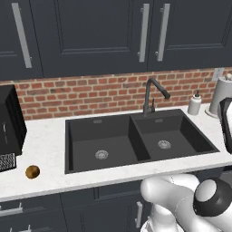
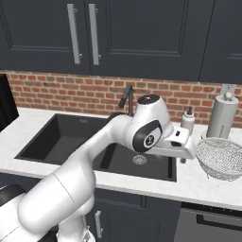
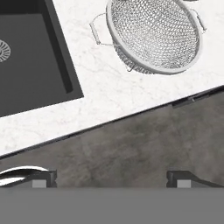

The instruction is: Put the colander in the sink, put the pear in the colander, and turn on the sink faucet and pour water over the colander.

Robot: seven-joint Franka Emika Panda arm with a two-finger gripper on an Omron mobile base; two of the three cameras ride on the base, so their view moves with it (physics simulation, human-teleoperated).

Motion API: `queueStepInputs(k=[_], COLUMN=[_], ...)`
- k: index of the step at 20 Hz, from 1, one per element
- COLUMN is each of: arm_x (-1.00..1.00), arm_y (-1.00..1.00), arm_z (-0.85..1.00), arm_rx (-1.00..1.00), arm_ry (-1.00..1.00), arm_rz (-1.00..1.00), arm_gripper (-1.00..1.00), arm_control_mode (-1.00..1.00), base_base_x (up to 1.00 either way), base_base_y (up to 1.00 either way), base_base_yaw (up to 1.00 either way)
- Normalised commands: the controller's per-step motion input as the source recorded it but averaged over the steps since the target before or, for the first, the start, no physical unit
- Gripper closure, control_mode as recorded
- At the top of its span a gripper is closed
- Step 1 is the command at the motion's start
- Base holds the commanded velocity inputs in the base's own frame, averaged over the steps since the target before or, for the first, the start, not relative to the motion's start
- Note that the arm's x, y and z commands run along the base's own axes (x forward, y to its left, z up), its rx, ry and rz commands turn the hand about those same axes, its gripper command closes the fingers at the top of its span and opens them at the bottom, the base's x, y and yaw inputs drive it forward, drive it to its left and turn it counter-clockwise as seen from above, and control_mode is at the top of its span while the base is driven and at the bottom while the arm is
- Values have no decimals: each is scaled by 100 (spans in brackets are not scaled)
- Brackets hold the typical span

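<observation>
Your gripper point(image 3: 112, 178) has its two dark fingertips point(image 3: 43, 178) spread wide apart with nothing between them. In the hand view it looks down past the counter's front edge, with grey floor under the tips. Take the sink point(image 2: 66, 142) as your landmark. In the right base view the hand hangs just off the sink's right end, above the counter's front edge.

The colander point(image 3: 154, 35) sits upright on the white marble counter point(image 3: 105, 92), to the right of the sink and apart from its rim; its wire handles stick out on both sides and its mesh bowl holds nothing. In the right base view you see the colander point(image 2: 221, 158) just beyond the hand, with the paper-towel roll point(image 2: 222, 116) behind it by the brick wall.

The sink faucet point(image 1: 153, 95) stands at the sink's back edge, about where the large and small basins meet, its spout angled down. A white soap dispenser point(image 1: 195, 104) stands at the sink's back right corner.

The pear point(image 1: 32, 171) lies on the counter left of the sink, near the front edge and well apart from the colander. A black appliance point(image 1: 10, 122) stands behind it.

No brand, label or other writing can be read anywhere.
</observation>
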Motion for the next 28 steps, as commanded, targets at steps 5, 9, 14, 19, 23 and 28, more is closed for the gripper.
queueStepInputs(k=[5,9,14,19,23,28], arm_x=[44,49,34,10,6,18], arm_y=[-23,-23,-27,-42,-31,-19], arm_z=[-21,-28,0,0,-10,-11], arm_rx=[0,0,0,2,2,2], arm_ry=[1,0,0,0,3,1], arm_rz=[11,17,18,13,8,7], arm_gripper=[-100,-100,-100,-100,-100,-100], arm_control_mode=[-100,-100,-100,-100,-100,-100], base_base_x=[0,0,0,0,0,0], base_base_y=[0,0,0,0,0,0], base_base_yaw=[0,0,0,0,0,0])
